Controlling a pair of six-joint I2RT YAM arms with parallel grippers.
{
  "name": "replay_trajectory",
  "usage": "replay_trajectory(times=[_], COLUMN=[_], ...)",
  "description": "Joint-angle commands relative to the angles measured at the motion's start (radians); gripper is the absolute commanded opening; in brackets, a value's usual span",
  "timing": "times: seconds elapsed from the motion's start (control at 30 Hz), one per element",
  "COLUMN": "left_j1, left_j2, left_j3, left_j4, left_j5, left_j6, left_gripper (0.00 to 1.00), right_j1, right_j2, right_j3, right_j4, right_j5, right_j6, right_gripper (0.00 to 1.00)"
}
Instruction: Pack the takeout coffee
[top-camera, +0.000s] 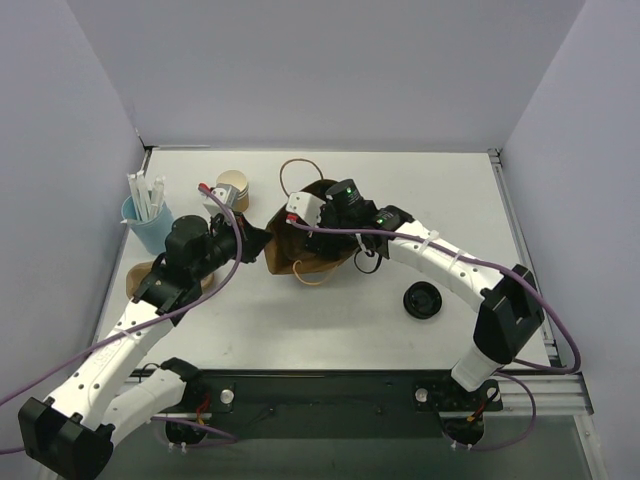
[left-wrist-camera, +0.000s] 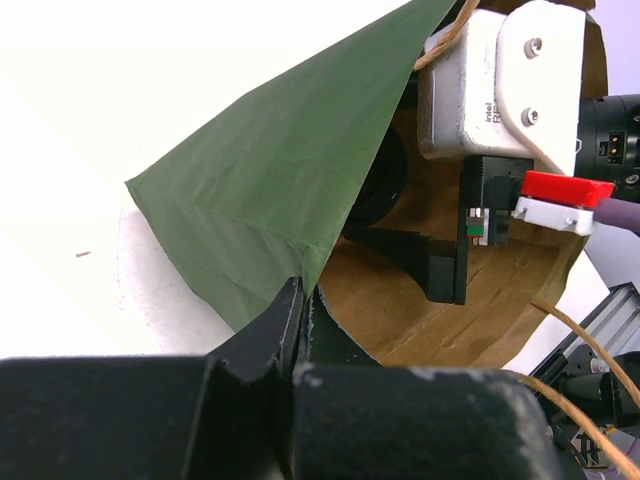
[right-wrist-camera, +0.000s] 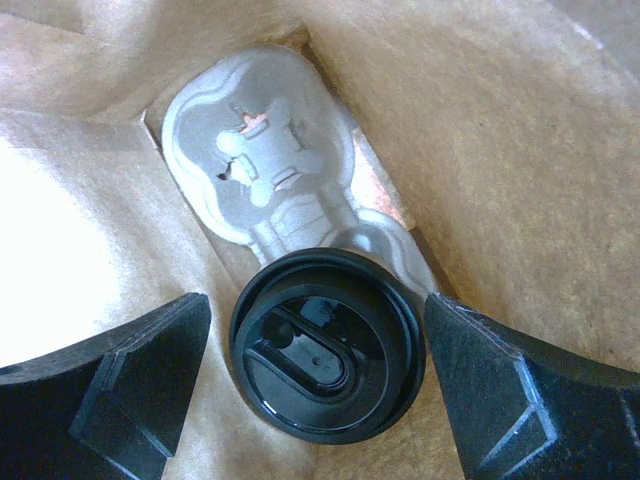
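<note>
The takeout coffee (right-wrist-camera: 325, 355) shows in the right wrist view from above as a round black lid, standing inside the bag on a grey moulded cup tray (right-wrist-camera: 265, 165). My right gripper (right-wrist-camera: 318, 325) is open, a finger on each side of the lid, with a small gap on the left. The green bag (top-camera: 290, 240), brown inside, lies open mid-table with my right gripper (top-camera: 318, 232) reaching into its mouth. My left gripper (left-wrist-camera: 303, 292) is shut on the edge of the green bag (left-wrist-camera: 270, 170) at its mouth; in the top view the left gripper (top-camera: 262, 243) is at the bag's left side.
Lidless tan cups (top-camera: 232, 187) stand behind the bag to its left. A blue cup of white sticks (top-camera: 148, 215) is at the far left. A separate black lid (top-camera: 424, 299) lies right of the bag. Twine handles (top-camera: 295, 170) loop out from the bag.
</note>
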Motion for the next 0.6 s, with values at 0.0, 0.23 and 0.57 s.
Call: replay_trajectory(times=[0.0, 0.23, 0.57], left_j1=[-0.001, -0.001, -0.001], left_j2=[-0.028, -0.031, -0.025], left_j3=[0.057, 0.06, 0.077], left_j4=[-0.064, -0.082, -0.099], left_j5=[-0.002, 0.0, 0.0], left_j6=[0.027, 0.034, 0.062], left_gripper=[0.0, 0.0, 0.0], right_j1=[-0.021, -0.02, -0.02], right_j2=[-0.079, -0.108, -0.094], right_j3=[0.016, 0.004, 0.019], right_j4=[-0.012, -0.013, -0.015], right_j5=[0.012, 0.007, 0.003], right_j6=[0.043, 0.063, 0.079], right_gripper=[0.92, 0.99, 1.0])
